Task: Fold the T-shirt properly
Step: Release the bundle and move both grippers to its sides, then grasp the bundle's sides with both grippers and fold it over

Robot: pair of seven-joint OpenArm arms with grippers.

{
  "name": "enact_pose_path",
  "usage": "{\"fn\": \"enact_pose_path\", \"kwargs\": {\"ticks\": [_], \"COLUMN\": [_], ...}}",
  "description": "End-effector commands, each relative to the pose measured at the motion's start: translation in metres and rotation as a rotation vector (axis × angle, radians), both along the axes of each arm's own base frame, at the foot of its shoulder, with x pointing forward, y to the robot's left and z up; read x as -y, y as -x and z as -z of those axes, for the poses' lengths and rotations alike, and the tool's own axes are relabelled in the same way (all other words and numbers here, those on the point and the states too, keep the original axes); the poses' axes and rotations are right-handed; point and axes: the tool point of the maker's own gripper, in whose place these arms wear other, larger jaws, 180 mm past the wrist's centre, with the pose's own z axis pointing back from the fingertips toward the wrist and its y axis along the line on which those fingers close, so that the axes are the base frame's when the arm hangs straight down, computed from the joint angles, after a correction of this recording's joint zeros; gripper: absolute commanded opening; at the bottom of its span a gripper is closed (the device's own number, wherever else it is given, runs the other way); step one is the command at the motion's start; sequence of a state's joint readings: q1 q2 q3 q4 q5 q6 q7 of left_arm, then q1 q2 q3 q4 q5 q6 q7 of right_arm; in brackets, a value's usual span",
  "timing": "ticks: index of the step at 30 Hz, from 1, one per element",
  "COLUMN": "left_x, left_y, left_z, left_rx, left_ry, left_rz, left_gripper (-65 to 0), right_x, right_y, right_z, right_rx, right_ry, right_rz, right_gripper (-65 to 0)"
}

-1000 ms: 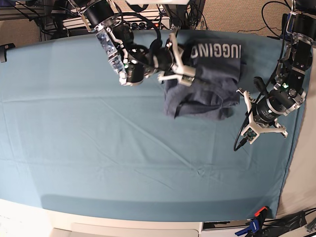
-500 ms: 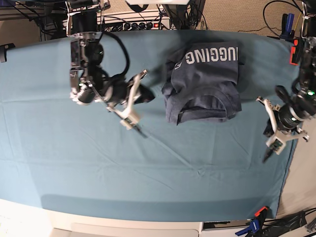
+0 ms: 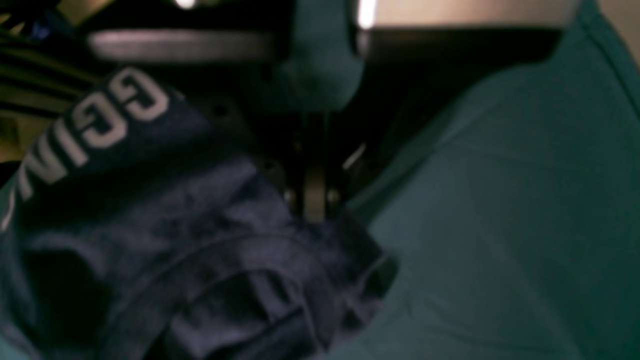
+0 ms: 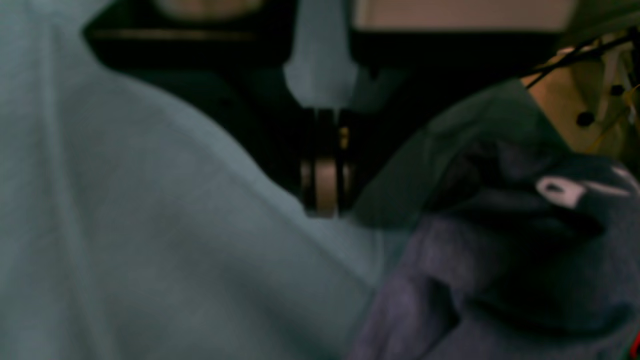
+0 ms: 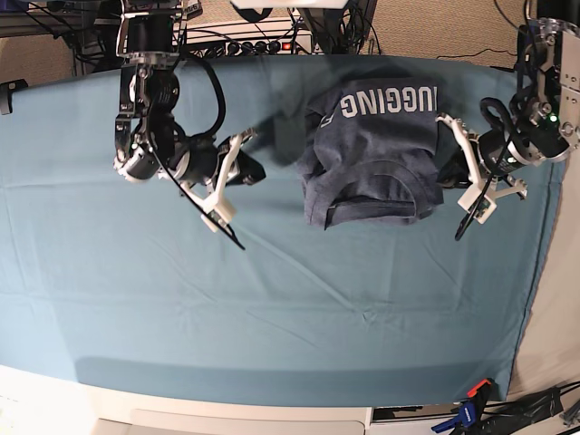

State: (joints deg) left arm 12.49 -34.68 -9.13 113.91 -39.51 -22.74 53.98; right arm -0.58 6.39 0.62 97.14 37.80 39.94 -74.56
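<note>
Both sets of fingers are pressed together with nothing between them. In the base view the right fingers (image 5: pixel 256 149) sit over the teal cloth (image 5: pixel 272 299) that covers the counter, just off the T-shirt's (image 5: pixel 376 154) edge on the side toward the counter's middle, and the cloth there lies flat, with only a shadow beside them. The right wrist view shows their tips (image 4: pixel 325 192) closed on themselves well above the teal cloth, with the shirt's dark heathered fabric bunched close by.

The left fingers (image 5: pixel 446 145) sit at the opposite edge of the shirt, on the side toward the counter's end. In the left wrist view they (image 3: pixel 314 200) meet right at the shirt's border, where folded layers and a seam pile up next to the cloth; actual contact is too blurred to judge.

The T-shirt lies near the counter's far edge, toward that same end, folded into a rough rectangle. White block lettering (image 5: pixel 385 100) runs along its far part, and a folded-over layer with a curved hem lies across its near part. Its near edge is uneven and rumpled.
</note>
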Motion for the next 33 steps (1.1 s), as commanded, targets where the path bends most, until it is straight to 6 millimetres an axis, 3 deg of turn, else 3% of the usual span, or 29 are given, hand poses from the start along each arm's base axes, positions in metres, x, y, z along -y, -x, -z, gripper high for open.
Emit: {"fn": "enact_pose_path", "kwargs": {"ticks": [1, 8, 14, 18, 21, 24, 29, 33], "left_x": [0.001, 0.016, 0.02, 0.02, 0.02, 0.02, 0.019, 0.02], "left_y": [-0.008, -0.006, -0.005, -0.005, -0.005, -0.005, -0.005, -0.005], "left_z": [-0.013, -0.011, -0.011, -0.011, -0.011, -0.011, -0.01, -0.01], "left_rx": [0.049, 0.051, 0.051, 0.051, 0.051, 0.051, 0.051, 0.051], "left_ry": [0.014, 0.065, 0.081, 0.081, 0.08, 0.079, 0.076, 0.076], "left_rz": [0.0, 0.004, 0.007, 0.007, 0.007, 0.007, 0.007, 0.007], "left_gripper": [-65.0, -65.0, -65.0, -65.0, -65.0, -65.0, -65.0, -65.0], "right_x": [-0.004, -0.012, -0.025, -0.045, -0.073, -0.09, -0.102, -0.104], "right_y": [-0.004, 0.023, 0.017, 0.009, 0.014, 0.019, 0.03, 0.054], "right_z": [-0.01, 0.002, -0.007, -0.007, -0.004, 0.003, 0.012, 0.024], "right_rx": [0.032, -0.035, 0.004, 0.078, 0.111, 0.126, 0.096, 0.006], "right_ry": [-0.03, -0.089, -0.164, -0.143, -0.117, -0.05, -0.006, -0.001], "right_rz": [-0.001, -0.004, 0.015, 0.008, -0.061, -0.104, -0.141, -0.172], "right_gripper": [-65.0, -65.0, -65.0, -65.0, -65.0, -65.0, -65.0, -65.0]}}
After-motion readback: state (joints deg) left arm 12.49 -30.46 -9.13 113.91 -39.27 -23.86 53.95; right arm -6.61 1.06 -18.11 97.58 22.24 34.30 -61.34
